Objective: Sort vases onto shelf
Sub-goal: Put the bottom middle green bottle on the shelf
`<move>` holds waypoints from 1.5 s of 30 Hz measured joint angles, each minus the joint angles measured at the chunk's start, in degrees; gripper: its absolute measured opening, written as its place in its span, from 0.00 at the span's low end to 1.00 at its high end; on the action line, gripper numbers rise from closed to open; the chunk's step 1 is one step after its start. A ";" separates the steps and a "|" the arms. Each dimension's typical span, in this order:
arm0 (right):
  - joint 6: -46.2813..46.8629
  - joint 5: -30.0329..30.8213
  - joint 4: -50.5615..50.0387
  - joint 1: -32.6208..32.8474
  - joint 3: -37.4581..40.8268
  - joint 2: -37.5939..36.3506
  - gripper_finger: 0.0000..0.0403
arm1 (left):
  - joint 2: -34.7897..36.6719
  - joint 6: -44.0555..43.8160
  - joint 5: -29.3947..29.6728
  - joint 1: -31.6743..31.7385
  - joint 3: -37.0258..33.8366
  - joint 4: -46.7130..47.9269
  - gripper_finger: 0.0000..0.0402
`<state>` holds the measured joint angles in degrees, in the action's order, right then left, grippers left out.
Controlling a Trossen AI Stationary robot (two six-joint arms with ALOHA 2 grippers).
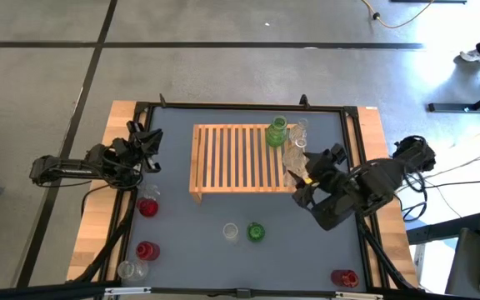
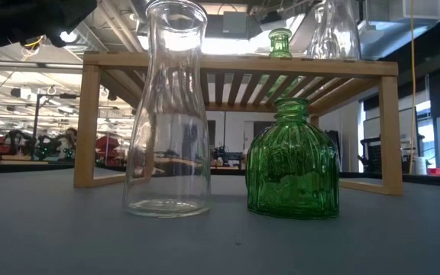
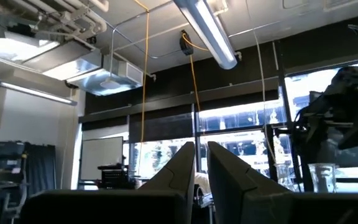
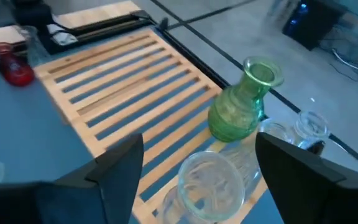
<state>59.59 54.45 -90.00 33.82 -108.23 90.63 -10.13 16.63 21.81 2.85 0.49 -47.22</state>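
- Grey tabletop [image 1: 223, 208] with the wooden shelf [image 1: 223, 158] on it; a green vase [image 1: 277, 133] and a couple of clear vases already stand along the shelf end nearest the right gripper [image 4: 194, 168].
- Right gripper's jaws are spread wide, straddling a clear vase [image 4: 211, 183] on the shelf edge, not squeezing it.
- Left gripper [image 3: 197, 165] is pinched shut, holding nothing, parked off the shelf's far side.
- Risk: pulling away crooked, a finger could clip that clear vase or the green one just beyond it and topple them.
- All vases look empty. Red ones [image 1: 147, 207] and a squat green vase [image 1: 256, 232] wait on the tabletop.
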 joint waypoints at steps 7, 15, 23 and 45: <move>-2.87 2.79 0.02 7.39 1.41 -0.44 0.73 | 0.00 -1.55 4.37 0.00 0.00 2.17 0.09; 6.29 8.79 0.00 17.82 6.31 -3.15 0.73 | -0.01 -3.09 1.05 0.01 0.83 6.93 0.25; 13.23 11.27 -0.08 23.02 16.47 -4.31 0.73 | -3.93 -7.71 -8.66 0.00 7.75 16.87 0.44; 21.73 24.46 0.01 31.09 32.86 -11.15 0.73 | -42.38 -16.25 -2.19 -14.64 42.35 41.43 0.41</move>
<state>81.32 78.90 -89.99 64.92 -75.37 79.49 -52.50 0.38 19.62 -11.79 42.85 -5.79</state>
